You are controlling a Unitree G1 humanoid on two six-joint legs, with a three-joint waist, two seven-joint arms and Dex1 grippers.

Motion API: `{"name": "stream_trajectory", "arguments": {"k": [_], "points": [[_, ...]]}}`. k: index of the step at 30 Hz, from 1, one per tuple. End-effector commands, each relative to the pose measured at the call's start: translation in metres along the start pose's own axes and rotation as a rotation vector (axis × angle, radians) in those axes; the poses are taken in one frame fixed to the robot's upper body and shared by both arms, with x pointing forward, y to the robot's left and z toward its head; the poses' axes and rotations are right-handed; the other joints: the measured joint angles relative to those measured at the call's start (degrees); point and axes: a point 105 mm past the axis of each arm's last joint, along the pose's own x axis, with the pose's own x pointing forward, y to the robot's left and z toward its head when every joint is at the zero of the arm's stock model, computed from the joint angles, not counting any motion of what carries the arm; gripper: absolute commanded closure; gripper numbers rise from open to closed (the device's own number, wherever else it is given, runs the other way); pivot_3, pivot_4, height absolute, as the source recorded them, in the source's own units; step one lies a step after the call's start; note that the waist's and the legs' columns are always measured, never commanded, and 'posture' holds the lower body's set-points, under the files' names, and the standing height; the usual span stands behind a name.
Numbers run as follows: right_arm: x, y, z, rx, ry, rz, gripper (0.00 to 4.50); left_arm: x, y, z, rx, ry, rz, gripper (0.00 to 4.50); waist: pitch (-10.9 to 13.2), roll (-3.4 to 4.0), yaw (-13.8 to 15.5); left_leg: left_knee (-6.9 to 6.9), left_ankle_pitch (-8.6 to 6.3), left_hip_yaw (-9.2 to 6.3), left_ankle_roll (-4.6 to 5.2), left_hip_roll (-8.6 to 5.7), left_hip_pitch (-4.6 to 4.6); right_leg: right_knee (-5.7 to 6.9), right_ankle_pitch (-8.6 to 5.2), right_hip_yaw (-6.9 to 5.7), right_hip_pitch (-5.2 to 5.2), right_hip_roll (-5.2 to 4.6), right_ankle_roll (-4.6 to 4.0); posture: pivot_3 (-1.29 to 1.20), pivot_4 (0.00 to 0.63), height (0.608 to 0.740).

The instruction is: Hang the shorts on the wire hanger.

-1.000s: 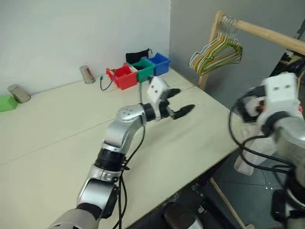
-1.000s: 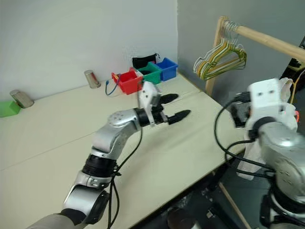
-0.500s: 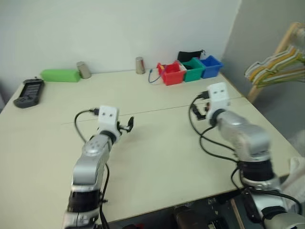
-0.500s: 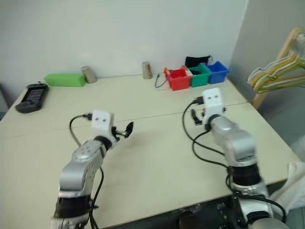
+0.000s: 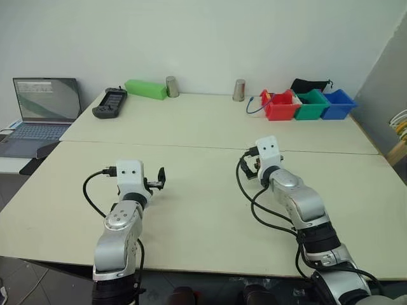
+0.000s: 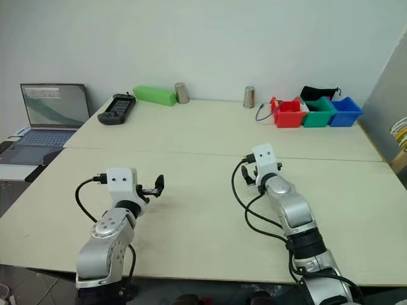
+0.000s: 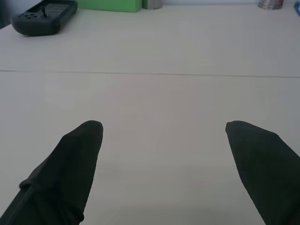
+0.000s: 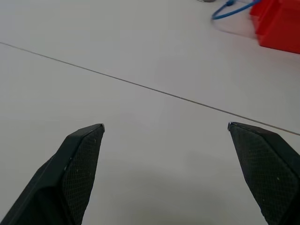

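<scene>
Hangers cut off at frame edge, laptop partly cropped

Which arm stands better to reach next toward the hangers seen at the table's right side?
Probably the right: the right tool, open and empty, is nearer the hangers. The left tool, also open, is farther.

The table looks like smooth matt wood, the bins glossy plastic, the cups shiny metal.
</scene>
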Motion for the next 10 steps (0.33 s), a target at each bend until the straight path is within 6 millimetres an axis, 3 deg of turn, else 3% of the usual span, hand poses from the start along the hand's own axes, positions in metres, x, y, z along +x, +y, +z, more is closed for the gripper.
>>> {"name": "stream_trajectory", "arguments": {"k": [1,5,10], "points": [[-0.015,-0.03,-0.004,0.02,-0.01,-0.138,0.02,0.004,-0.005,0.008,0.015,-0.041,-0.03,0.0,-0.3,-0.05,0.0,0.0,0.0,0.0,0.0,0.01,0.0,0.0,0.0,-0.06,0.02,0.01,0.0,0.03,0.01,0.74],[-0.023,-0.043,-0.009,0.022,-0.002,-0.195,0.02,0.012,-0.011,0.009,0.016,-0.038,-0.069,0.0,-0.6,0.14,-0.8,0.03,0.0,0.09,0.0,0.03,0.0,0.01,0.0,0.01,0.03,0.06,0.0,-0.01,0.01,0.74],[-0.025,-0.04,-0.006,0.024,-0.013,-0.187,0.02,0.018,-0.014,0.013,0.006,-0.041,-0.094,0.0,-0.8,0.23,-2.6,0.08,0.01,0.11,0.01,0.05,0.03,0.01,0.01,0.07,0.05,0.13,0.03,-0.07,0.01,0.74]]}}
